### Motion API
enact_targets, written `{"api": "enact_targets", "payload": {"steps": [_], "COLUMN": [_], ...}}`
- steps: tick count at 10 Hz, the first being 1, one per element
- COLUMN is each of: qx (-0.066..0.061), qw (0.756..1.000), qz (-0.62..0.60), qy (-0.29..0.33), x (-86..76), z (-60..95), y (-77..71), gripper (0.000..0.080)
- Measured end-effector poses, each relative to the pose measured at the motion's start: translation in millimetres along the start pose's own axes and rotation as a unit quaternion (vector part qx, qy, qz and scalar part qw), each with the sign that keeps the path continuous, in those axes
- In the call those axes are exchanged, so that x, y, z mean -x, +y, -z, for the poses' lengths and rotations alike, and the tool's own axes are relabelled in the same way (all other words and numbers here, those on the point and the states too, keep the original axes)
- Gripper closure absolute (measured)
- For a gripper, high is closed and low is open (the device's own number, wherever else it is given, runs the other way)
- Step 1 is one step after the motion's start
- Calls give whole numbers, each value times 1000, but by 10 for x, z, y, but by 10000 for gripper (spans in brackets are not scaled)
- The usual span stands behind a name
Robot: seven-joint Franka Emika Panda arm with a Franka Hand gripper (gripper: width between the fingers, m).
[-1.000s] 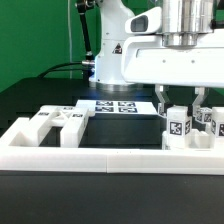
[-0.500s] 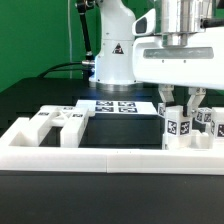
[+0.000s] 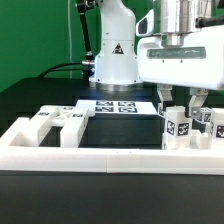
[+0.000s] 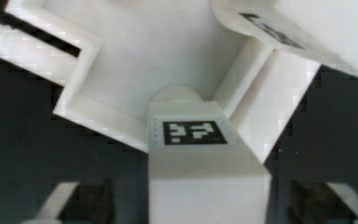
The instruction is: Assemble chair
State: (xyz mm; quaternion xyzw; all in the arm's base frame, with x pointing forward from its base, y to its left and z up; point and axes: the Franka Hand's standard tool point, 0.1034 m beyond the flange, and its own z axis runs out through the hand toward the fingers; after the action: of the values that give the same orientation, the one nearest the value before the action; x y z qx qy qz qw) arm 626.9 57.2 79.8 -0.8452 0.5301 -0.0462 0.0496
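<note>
Black tabletop [image 3: 125, 128] carries an upright matte white blocky plastic chair piece with a square tag [image 3: 178, 128], the jaws spread apart on either side of it.

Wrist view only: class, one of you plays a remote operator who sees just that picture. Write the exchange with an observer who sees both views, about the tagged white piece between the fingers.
Operator: How does the tagged piece inside my gripper stand?
Observer: Upright, just behind the long white border rail, which hides its base.
Operator: Where are other chair parts?
Observer: More tagged white pieces lie at the exterior view's left, well apart from it.
</note>
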Motion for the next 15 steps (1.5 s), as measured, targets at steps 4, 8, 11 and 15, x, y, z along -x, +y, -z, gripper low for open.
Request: {"api": "enact_targets", "payload": {"steps": [4, 8, 11, 15], "qx": [-5, -3, 1, 9], "qw": [977, 919, 881, 811], "qz": [215, 395, 473, 584], "qy": [5, 7, 9, 11], "x": [-18, -77, -57, -52], "z": [17, 19, 16, 13], "y": [-19, 3, -3, -2], "gripper": [151, 151, 151, 151]}}
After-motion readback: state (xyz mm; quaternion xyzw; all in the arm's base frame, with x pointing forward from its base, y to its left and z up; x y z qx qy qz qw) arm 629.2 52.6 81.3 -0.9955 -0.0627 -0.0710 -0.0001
